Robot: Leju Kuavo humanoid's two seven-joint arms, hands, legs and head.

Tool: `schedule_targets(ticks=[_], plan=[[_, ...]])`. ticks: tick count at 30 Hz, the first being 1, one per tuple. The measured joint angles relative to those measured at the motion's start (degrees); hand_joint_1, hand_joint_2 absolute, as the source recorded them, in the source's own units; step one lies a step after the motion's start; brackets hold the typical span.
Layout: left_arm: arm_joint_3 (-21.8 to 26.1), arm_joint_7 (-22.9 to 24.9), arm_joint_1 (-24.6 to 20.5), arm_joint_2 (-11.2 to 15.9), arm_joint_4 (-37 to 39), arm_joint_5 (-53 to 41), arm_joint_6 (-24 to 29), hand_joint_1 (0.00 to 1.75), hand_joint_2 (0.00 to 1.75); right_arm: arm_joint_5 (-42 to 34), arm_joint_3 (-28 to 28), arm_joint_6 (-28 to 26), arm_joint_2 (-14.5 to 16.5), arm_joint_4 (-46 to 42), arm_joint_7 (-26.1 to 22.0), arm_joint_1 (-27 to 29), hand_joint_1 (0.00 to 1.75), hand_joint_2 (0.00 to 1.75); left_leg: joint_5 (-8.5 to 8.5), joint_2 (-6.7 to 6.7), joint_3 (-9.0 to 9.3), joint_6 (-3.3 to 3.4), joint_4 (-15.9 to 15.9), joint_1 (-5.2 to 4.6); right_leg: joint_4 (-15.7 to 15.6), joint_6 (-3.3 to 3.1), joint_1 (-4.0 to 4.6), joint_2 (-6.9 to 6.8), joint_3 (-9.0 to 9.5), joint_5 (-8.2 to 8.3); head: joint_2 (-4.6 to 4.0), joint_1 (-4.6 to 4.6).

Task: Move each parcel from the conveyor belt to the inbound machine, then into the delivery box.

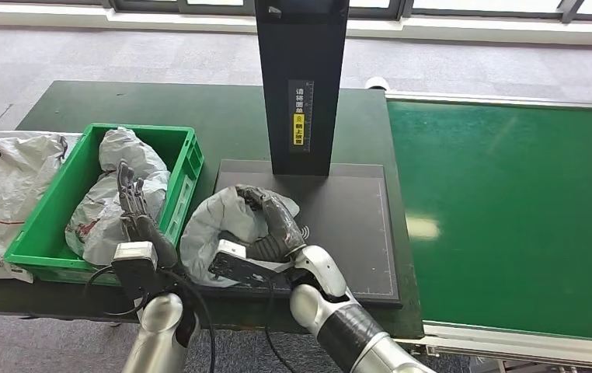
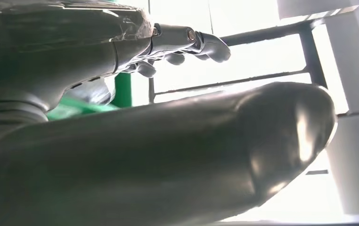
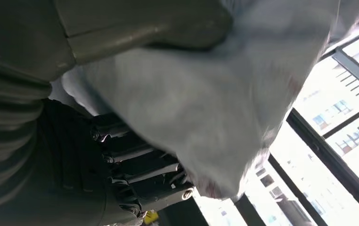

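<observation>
A crumpled grey parcel (image 1: pixel 211 227) lies on the left edge of the inbound machine's black plate (image 1: pixel 347 225), beside the green delivery box (image 1: pixel 44 233). My right hand (image 1: pixel 277 225) grips this parcel, fingers curled over its top. In the right wrist view the parcel (image 3: pixel 206 108) sits between the thumb and the dark fingers (image 3: pixel 135 165). My left hand (image 1: pixel 134 206) stands open with fingers pointing up, at the box's right wall, holding nothing. Its fingers (image 2: pixel 182 42) spread in front of the grey parcels in the box. Two grey parcels (image 1: pixel 122 163) lie in the box.
The machine's black column (image 1: pixel 301 78) rises behind the plate. The green conveyor belt (image 1: pixel 510 210) runs along the right with no parcel on it. White crumpled bags (image 1: pixel 5 186) lie left of the box on the dark green table (image 1: pixel 223 116).
</observation>
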Motion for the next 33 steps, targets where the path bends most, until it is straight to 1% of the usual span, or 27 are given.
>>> schedule_targets(ticks=[2, 5, 9, 13, 15, 20, 24, 30, 33], plan=[[0.14, 0.81, 1.68, 0.37, -0.68, 0.87, -2.05, 0.00, 0.00, 1.65, -3.07, 2.83, -2.21, -7.39, -0.81, 5.70, 0.00, 1.75, -0.05, -0.09, -0.05, 0.04, 0.00, 0.00, -0.02, 0.04, -0.01, -0.08, 0.02, -0.06, 0.00, 0.01], [0.48, 2.50, 3.87, 0.75, -1.91, -0.39, -2.30, 0.00, 0.00, 2.81, -7.55, 4.73, -5.19, -17.81, -1.76, 12.68, 0.00, 1.75, -0.11, -0.17, -0.11, 0.07, 0.01, -0.03, -0.05, 0.08, -0.04, -0.13, 0.01, -0.10, 0.00, 0.02], [0.54, 3.96, 5.21, 0.95, -2.91, -1.84, -2.05, 0.00, 0.00, 3.51, -10.47, 5.45, -7.41, -26.44, -1.82, 17.46, 0.00, 1.75, -0.14, -0.15, -0.09, 0.09, 0.01, -0.05, -0.08, 0.09, -0.06, -0.11, -0.02, -0.10, 0.00, 0.02], [0.54, 9.40, 5.49, 1.31, -2.28, -6.66, -2.02, 0.00, 0.00, 2.81, -12.96, 4.57, -9.89, -33.79, -0.11, 22.26, 0.00, 1.75, -0.14, -0.20, -0.04, 0.09, 0.01, -0.04, -0.10, 0.13, -0.05, -0.21, 0.06, -0.13, 0.00, 0.01], [0.54, 10.39, 5.49, 1.80, -1.03, -7.87, -2.06, 0.00, 0.00, 2.32, -15.13, 5.31, -11.47, -37.03, 0.81, 24.71, 0.00, 1.75, -0.15, -0.16, -0.04, 0.09, 0.01, -0.04, -0.09, 0.13, -0.05, -0.19, 0.06, -0.14, 0.00, 0.01], [0.54, 9.71, 5.27, 2.98, 1.33, -5.78, -3.86, 0.00, 0.00, 4.10, -21.01, 7.74, -13.87, -40.01, 4.67, 28.03, 0.00, 1.75, -0.18, -0.07, -0.01, 0.09, 0.02, -0.05, -0.09, 0.13, -0.06, -0.07, 0.06, -0.13, 0.00, 0.01], [0.54, 8.77, 5.00, 3.68, 2.12, -3.90, -6.30, 0.00, 0.00, 5.07, -25.70, 8.29, -14.61, -40.04, 5.78, 28.52, 0.00, 1.75, -0.18, -0.07, -0.01, 0.09, 0.02, -0.05, -0.09, 0.13, -0.06, -0.06, 0.07, -0.12, 0.00, 0.01], [0.51, 7.23, 3.60, 5.34, 4.32, -3.17, -9.18, 0.00, 0.00, 6.13, -28.82, 8.05, -15.12, -40.46, 6.54, 29.64, 0.00, 1.75, -0.18, -0.06, 0.02, 0.08, 0.01, -0.04, -0.07, 0.13, -0.04, -0.06, 0.06, -0.12, 0.00, 0.01], [0.43, 7.27, 3.12, 5.76, 5.41, -4.53, -10.44, 0.00, 0.00, 7.17, -30.29, 7.71, -15.21, -41.45, 7.14, 30.59, 0.00, 1.75, -0.18, -0.06, 0.01, 0.08, 0.01, -0.04, -0.07, 0.13, -0.04, -0.05, 0.05, -0.13, 0.00, 0.01]])
